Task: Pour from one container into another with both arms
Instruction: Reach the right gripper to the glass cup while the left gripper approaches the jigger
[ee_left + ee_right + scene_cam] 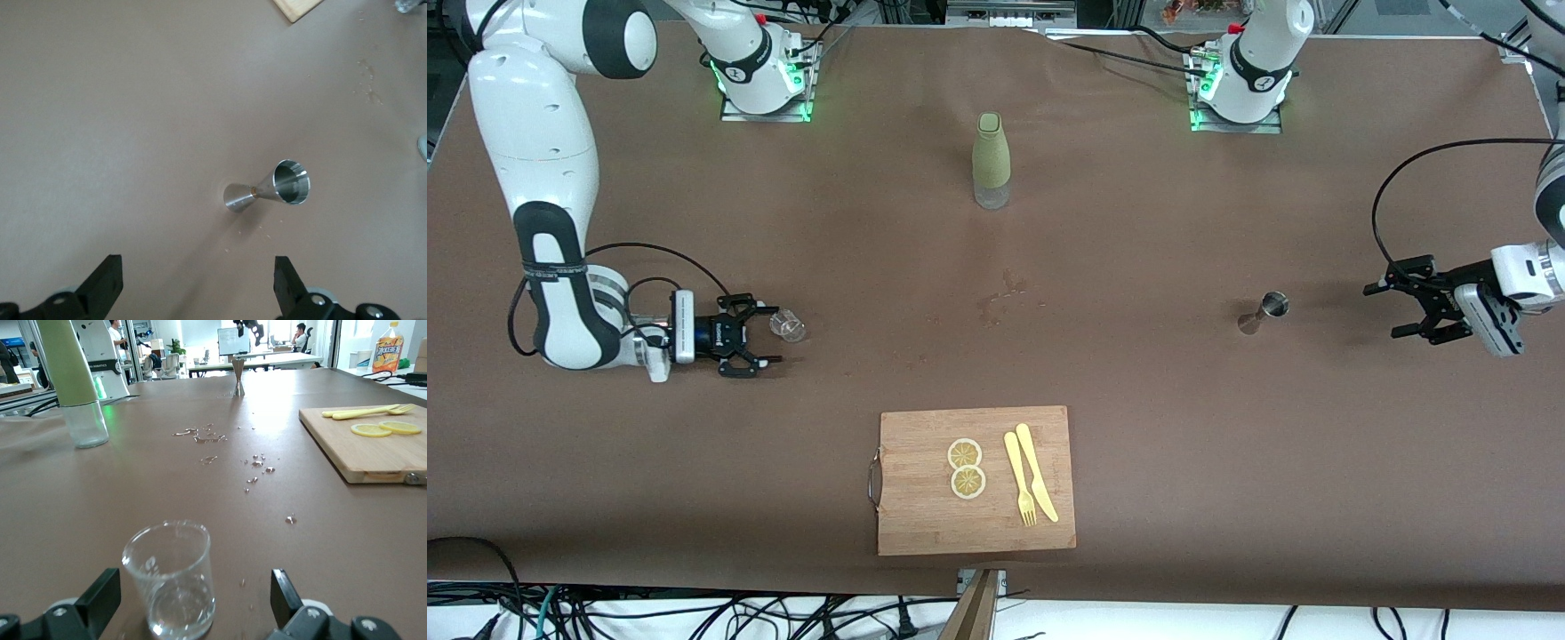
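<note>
Front view: your right gripper (767,338) sat low at the right arm's end of the bench (1138,267), jaws spread, with the small glass (788,325) standing just in front of them, untouched. Your left gripper (1400,307) hung at the left arm's end, jaws also spread and holding nothing, with the steel measuring cup (1264,311) standing upright near it but apart. A green bottle (991,160) stood between the two bases; a cutting board (975,480) with lemon slices (966,468) lay nearer the camera.

Left wrist view: the measuring cup (270,191) lay ahead of the released jaws, not yet between them. You needed to advance centred on its narrow waist before closing, I judge.

Right wrist view: the glass (172,577) stood between the spread fingers (100,597), slightly off-centre, neither visibly touching. You should have centred and closed gently; thin glass tips easily. Droplets (257,463) dotted the bench.
</note>
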Available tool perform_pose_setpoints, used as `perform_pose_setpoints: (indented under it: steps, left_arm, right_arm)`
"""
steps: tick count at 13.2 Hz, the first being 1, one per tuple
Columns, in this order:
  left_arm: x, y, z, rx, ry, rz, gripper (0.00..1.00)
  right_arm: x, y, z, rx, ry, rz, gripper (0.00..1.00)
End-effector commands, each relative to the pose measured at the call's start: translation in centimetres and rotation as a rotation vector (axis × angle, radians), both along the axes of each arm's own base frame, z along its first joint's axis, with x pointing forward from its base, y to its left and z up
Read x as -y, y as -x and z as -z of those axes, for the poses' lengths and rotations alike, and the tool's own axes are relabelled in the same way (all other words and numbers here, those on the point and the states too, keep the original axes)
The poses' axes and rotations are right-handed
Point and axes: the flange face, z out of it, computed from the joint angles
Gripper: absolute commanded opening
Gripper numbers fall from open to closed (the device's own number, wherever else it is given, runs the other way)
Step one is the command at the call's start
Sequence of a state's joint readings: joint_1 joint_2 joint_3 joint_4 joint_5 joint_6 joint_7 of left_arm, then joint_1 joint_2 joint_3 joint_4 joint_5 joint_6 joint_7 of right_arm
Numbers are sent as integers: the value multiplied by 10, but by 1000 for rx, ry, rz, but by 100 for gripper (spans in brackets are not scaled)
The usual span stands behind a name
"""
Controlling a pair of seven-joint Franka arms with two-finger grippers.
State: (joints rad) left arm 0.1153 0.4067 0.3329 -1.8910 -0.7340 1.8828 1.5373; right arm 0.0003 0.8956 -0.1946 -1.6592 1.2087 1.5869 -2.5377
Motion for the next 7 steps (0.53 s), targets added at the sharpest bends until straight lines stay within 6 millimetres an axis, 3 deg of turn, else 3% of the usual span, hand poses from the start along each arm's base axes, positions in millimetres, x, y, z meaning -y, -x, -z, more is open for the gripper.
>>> perform_pose_setpoints:
  steps: [1,4,6,7]
  left_arm:
    - [-12,3,39,168,85,91,100]
    - [-21,17,82,298,162,159,100]
    - [-22,23,101,381,213,200,100]
    - [-22,26,109,417,239,219,100]
  right_arm:
    - [-31,-3,9,13,-27,-1,98]
    - [-42,2,21,-6,-29,-14,90]
    - [-40,2,20,5,-30,-19,68]
    - [-38,3,20,5,-30,-20,50]
